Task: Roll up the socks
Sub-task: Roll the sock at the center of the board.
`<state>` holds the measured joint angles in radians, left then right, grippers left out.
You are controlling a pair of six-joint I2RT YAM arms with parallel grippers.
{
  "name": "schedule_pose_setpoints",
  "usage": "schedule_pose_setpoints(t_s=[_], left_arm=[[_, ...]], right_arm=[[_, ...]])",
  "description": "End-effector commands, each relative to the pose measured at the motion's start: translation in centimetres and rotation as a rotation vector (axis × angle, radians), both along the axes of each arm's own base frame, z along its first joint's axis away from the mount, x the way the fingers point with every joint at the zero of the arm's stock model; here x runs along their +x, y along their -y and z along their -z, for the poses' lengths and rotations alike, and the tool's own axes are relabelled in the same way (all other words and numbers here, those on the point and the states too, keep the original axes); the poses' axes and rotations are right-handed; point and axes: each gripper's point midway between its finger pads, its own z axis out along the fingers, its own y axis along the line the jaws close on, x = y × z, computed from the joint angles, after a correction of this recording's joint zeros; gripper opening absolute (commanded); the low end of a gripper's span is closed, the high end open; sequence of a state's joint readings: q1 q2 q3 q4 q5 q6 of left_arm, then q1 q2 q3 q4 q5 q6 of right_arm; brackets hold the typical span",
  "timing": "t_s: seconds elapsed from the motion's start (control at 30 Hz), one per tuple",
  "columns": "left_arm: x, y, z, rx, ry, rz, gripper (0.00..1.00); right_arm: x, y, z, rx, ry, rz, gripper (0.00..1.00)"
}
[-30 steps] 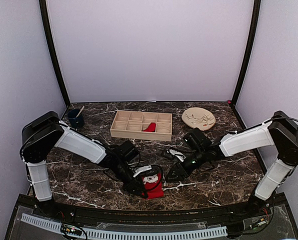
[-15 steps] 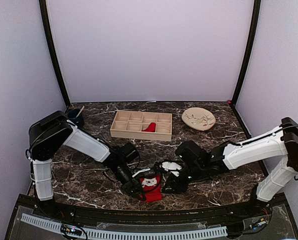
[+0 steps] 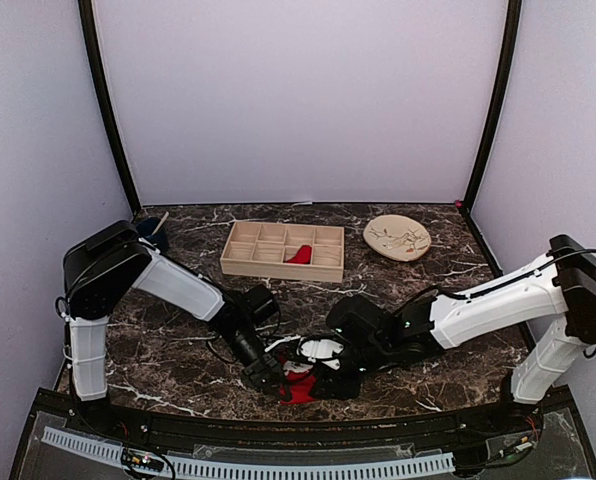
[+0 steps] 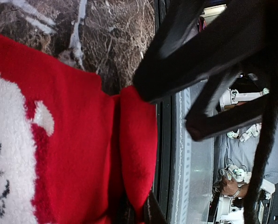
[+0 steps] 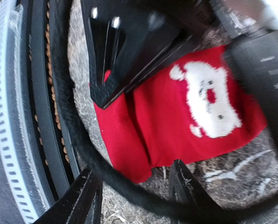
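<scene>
Robotics lab: pale booth walls (image 3: pixel 298 100) around a marble-patterned table (image 3: pixel 448 262) (robot arms (image 3: pixel 478 310) bolted on).

The near sock (image 5: pixel 176 126) is soft, matt red knit cloth, and its white patch (image 5: pixel 209 100) looks woollier and fluffier than the red around it; the sock in the tray (image 3: pixel 299 255) shows the same matt red. The table (image 3: pixel 448 250) is dark brown marble-look stone with white veins and a faint sheen, while the tray (image 3: pixel 240 262) is pale bare wood, matt. The left claw (image 3: pixel 275 380) and right claw (image 5: pixel 134 172) are matt black, plastic by the look.
</scene>
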<state>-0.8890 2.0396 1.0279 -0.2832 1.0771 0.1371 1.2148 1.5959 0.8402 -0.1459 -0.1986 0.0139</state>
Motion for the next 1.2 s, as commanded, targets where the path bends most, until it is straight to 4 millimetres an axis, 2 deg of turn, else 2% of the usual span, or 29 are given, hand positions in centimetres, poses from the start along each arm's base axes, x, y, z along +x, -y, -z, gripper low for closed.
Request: schedule_pose_setpoints(t_s=[0.0, 0.4, 0.63, 0.83, 1.17], left_arm=[[-1.1, -2.4, 2.9, 0.128, -0.057, 0.005, 0.04], [-1.7, -2.7, 3.2, 0.126, -0.107, 0.021, 0.03], [-1.9, -2.8, 3.4, 0.133, -0.122, 0.024, 0.03], [-2.0, -3.0, 3.8, 0.149, -0.128, 0.024, 0.05], [-1.4, -4.0, 4.5, 0.250, -0.064, 0.001, 0.18]], right_arm=[[-0.6, -0.7, 0.9, -0.034, 0.024, -0.048, 0.45], [-0.5, -1.4, 1.9, -0.061, 0.052, -0.085, 0.43], [-0.9, -1.4, 2.3, -0.075, 0.035, -0.107, 0.32], [-1.6, -1.4, 2.9, -0.088, -0.002, -0.132, 0.15], [-2.2, -1.2, 3.9, -0.113, -0.079, -0.155, 0.08]])
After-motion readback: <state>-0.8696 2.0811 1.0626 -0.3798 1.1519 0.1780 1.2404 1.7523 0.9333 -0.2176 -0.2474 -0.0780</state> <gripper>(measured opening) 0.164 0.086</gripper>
